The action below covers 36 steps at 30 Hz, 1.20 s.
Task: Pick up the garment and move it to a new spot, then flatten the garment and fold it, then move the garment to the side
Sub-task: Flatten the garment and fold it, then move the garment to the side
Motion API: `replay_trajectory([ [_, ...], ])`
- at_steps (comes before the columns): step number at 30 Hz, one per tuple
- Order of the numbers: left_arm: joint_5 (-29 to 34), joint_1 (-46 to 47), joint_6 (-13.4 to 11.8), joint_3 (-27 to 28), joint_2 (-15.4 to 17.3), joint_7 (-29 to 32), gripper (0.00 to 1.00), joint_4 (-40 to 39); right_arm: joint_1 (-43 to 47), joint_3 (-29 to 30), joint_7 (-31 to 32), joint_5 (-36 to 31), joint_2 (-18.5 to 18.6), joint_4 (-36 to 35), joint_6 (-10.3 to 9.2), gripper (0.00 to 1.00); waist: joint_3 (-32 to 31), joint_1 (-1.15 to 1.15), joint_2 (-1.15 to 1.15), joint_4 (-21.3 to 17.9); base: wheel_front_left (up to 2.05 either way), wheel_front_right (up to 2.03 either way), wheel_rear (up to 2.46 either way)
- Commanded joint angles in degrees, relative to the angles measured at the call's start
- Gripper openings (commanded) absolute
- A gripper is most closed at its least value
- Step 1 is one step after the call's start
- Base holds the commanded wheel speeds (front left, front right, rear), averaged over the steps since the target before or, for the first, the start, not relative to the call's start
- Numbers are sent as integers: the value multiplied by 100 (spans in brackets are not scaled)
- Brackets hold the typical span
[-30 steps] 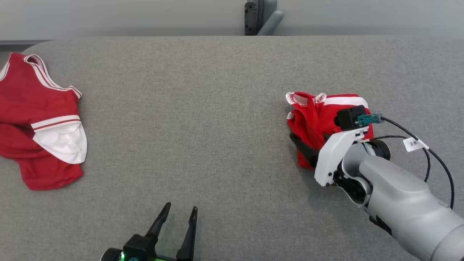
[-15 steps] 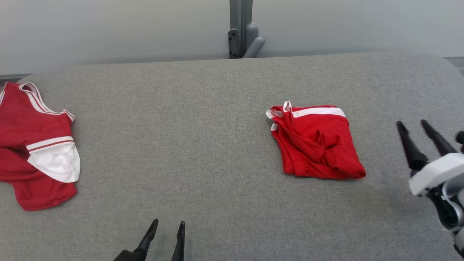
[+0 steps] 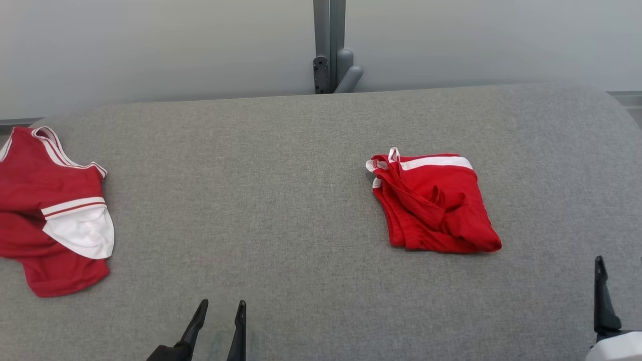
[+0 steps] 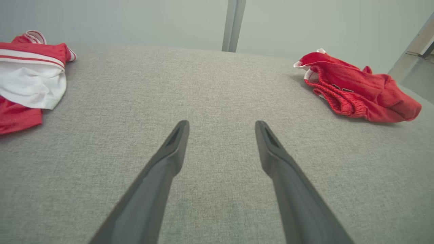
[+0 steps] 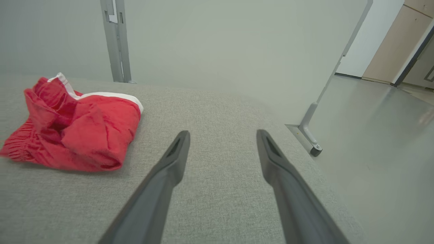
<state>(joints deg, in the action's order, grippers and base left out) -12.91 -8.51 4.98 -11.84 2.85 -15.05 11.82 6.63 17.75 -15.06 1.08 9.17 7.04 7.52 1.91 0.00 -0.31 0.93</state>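
Now the folded red cloth garment with white trim [image 3: 434, 205] lies on the grey fabric table [image 3: 281, 175], right of the grey metal post [image 3: 328, 45]. Light and floppy, it likely needs pinching through all layers at its bunched edge. The left gripper [image 4: 221, 123] and right gripper [image 5: 222, 133] gape empty.

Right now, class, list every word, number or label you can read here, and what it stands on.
No text is readable.
On the folded red garment, tiny red print on its white trim: too small to read.
Dark marks near its waistband, left wrist view: too blurred to read.
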Motion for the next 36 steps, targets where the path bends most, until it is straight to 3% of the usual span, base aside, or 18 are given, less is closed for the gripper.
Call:
replay_trajectory([
  [1,73,-81,-36,49,10,-18,100,-56,197,-54,-15,-166,-94,-157,-6,100,-82,0,31,67,0,0,0],
  [10,215,-116,-36,301,9,-18,100,-197,463,-623,-16,-357,-221,-622,-7,100,-145,0,31,181,0,0,0],
  [28,116,-155,-113,436,9,-18,100,-198,165,-732,-16,-80,-281,-545,-7,100,-134,0,31,264,0,0,0],
  [32,90,-163,-121,440,9,-18,100,-210,-240,-905,-16,1,-120,-315,-6,100,-64,0,31,191,0,0,0],
  [34,90,-81,-101,432,9,-18,100,-210,-535,-1030,-16,-6,12,88,-7,27,52,0,31,184,0,0,0],
  [35,85,-19,-93,434,9,-18,100,-226,-724,-1051,-16,-18,75,328,-7,0,116,0,31,189,0,0,0],
  [36,84,38,-87,433,9,-18,100,-247,-965,-1115,-16,-78,163,561,-6,0,186,0,31,200,0,0,0],
])
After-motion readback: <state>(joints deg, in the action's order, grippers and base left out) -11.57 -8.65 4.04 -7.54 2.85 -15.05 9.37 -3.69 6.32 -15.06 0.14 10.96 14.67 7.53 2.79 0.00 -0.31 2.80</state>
